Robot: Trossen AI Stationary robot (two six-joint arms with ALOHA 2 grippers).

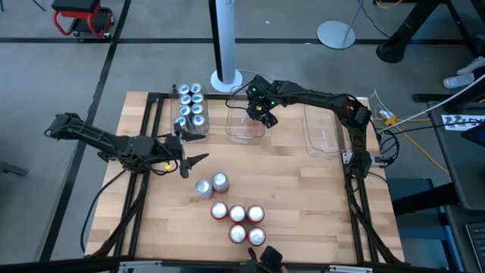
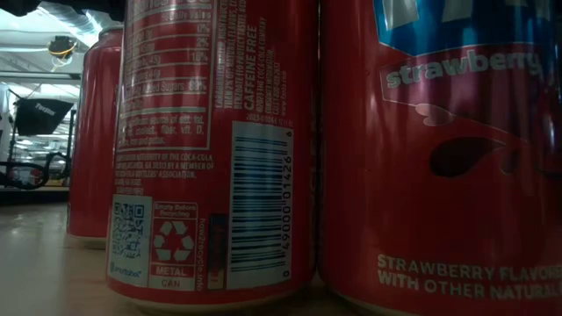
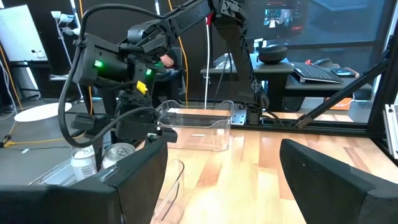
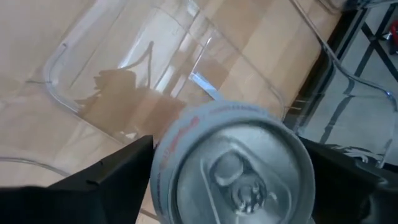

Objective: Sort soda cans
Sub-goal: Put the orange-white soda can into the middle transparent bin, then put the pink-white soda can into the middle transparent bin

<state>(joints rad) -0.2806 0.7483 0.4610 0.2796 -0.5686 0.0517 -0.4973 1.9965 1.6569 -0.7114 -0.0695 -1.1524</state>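
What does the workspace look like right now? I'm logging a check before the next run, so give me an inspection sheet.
Surface: wooden table, bare in the middle.
Job's things: teal cans in the left tub; two silver cans and five red cans loose near the front.
Clutter: nothing seen.
Grippers: right gripper opening around a silver-topped can above the middle tub; left gripper open, beside the left tub.
Cables: yellow and white leads off the right edge.
Surroundings: red stool, white pole base.
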